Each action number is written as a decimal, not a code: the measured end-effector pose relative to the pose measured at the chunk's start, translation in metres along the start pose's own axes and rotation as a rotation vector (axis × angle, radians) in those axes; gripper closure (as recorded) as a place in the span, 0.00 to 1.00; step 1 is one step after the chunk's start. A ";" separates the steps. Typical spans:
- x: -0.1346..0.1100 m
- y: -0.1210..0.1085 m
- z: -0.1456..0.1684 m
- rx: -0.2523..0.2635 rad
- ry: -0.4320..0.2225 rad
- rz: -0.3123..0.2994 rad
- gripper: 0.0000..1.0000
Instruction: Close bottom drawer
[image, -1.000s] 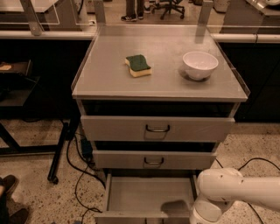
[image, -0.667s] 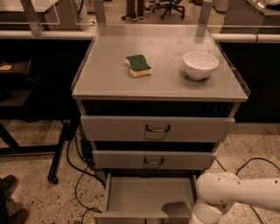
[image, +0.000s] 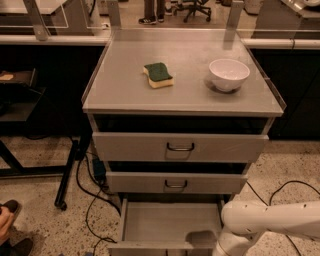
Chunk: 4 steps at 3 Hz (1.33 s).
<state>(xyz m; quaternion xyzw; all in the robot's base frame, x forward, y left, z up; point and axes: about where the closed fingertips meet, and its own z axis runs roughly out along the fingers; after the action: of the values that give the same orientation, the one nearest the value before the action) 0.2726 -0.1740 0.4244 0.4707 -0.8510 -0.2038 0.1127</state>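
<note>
Bottom drawer (image: 170, 222) pulled open, tray bare. My arm (image: 272, 224) low at drawer's front-right corner, probably to push it in; claw out of view below, state can't tell.

No writing to read

No legible lettering, label, brand or number stands on the bottom drawer (image: 170, 221), the cabinet top (image: 190, 97), the sponge (image: 158, 74) or the bowl (image: 229, 74); the gripper is hidden below the white arm (image: 272, 222) at lower right.
</note>
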 end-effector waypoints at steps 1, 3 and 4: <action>-0.011 -0.028 0.024 -0.006 -0.016 0.079 1.00; -0.021 -0.059 0.044 -0.016 -0.030 0.161 1.00; -0.014 -0.077 0.053 -0.020 -0.107 0.317 1.00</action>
<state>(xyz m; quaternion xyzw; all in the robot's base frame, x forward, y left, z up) 0.3178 -0.1863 0.3420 0.3179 -0.9173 -0.2168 0.1026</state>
